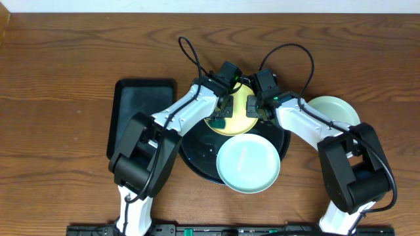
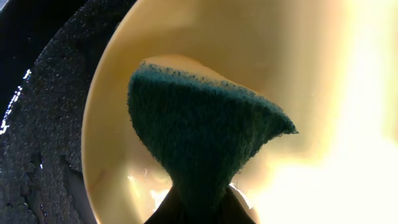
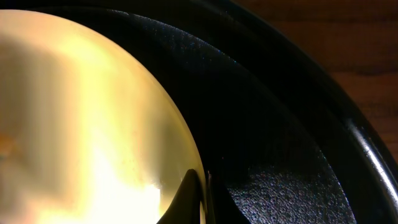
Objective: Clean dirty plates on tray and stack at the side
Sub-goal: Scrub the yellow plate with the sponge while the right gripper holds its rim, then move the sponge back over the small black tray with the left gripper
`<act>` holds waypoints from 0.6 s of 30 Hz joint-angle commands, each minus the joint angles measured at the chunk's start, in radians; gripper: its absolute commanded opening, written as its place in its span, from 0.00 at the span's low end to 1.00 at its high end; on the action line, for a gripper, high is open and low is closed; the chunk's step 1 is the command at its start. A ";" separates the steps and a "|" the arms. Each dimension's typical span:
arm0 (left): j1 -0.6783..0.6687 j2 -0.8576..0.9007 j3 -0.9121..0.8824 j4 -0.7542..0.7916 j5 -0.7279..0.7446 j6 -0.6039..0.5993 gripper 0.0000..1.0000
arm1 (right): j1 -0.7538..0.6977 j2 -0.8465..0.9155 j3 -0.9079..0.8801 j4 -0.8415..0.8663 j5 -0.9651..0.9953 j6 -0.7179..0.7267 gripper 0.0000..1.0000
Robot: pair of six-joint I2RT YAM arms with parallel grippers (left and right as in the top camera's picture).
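The pale yellow plate (image 1: 238, 105) lies at the back of the round black tray (image 1: 195, 152). My left gripper (image 1: 223, 111) is shut on a green sponge (image 1: 218, 121), which rests on the plate's left part. In the left wrist view the sponge (image 2: 199, 130) fans out from the gripper (image 2: 199, 210) over the yellow plate (image 2: 261, 50). My right gripper (image 1: 254, 111) is shut on the yellow plate's right rim. In the right wrist view that gripper (image 3: 204, 199) pinches the edge of the plate (image 3: 81, 112) above the tray (image 3: 273, 162). A mint-blue plate (image 1: 248, 164) sits on the tray's front.
Another mint-blue plate (image 1: 335, 110) lies on the wooden table right of the tray, partly under my right arm. A smaller black rectangular tray (image 1: 139, 108) lies at the left. Both arms reach in from the table's front edge.
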 commanded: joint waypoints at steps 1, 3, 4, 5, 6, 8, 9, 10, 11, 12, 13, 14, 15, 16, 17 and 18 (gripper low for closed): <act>0.026 -0.051 0.040 -0.031 -0.020 0.011 0.07 | -0.001 0.008 -0.015 -0.008 0.027 0.000 0.01; 0.039 -0.092 0.058 -0.031 -0.021 0.030 0.07 | -0.001 0.008 -0.015 -0.008 0.017 -0.004 0.01; 0.048 -0.118 0.066 -0.031 -0.021 0.039 0.07 | -0.001 0.008 -0.015 -0.009 0.009 -0.009 0.01; 0.056 -0.142 0.069 -0.031 -0.021 0.047 0.07 | -0.002 0.008 -0.015 -0.008 -0.008 -0.021 0.01; 0.069 -0.177 0.072 -0.031 -0.021 0.056 0.07 | -0.005 0.008 -0.015 -0.008 -0.037 -0.026 0.01; 0.094 -0.230 0.072 -0.038 -0.025 0.063 0.07 | -0.012 0.008 -0.015 -0.012 -0.104 -0.026 0.03; 0.111 -0.261 0.072 -0.045 -0.025 0.064 0.07 | -0.016 0.008 -0.015 -0.013 -0.133 -0.026 0.07; 0.126 -0.284 0.072 -0.053 -0.025 0.067 0.07 | -0.020 0.008 -0.015 -0.014 -0.166 -0.022 0.11; 0.147 -0.311 0.072 -0.066 -0.025 0.067 0.07 | -0.022 0.008 -0.015 -0.017 -0.190 -0.005 0.17; 0.170 -0.335 0.072 -0.083 -0.025 0.067 0.07 | -0.023 0.008 -0.015 -0.021 -0.204 0.014 0.22; 0.194 -0.355 0.072 -0.104 -0.025 0.067 0.07 | -0.022 0.008 -0.015 -0.031 -0.211 0.044 0.28; 0.214 -0.369 0.072 -0.123 -0.025 0.067 0.07 | -0.021 0.008 -0.015 -0.042 -0.211 0.069 0.32; 0.241 -0.381 0.072 -0.151 -0.025 0.072 0.07 | -0.019 0.008 -0.015 -0.058 -0.211 0.095 0.34; 0.267 -0.388 0.072 -0.179 -0.025 0.080 0.08 | -0.016 0.008 -0.015 -0.073 -0.211 0.117 0.35; 0.283 -0.390 0.072 -0.198 -0.025 0.090 0.08 | -0.014 0.008 -0.015 -0.082 -0.211 0.130 0.34; 0.306 -0.390 0.071 -0.226 -0.025 0.102 0.07 | -0.013 0.008 -0.015 -0.089 -0.209 0.137 0.32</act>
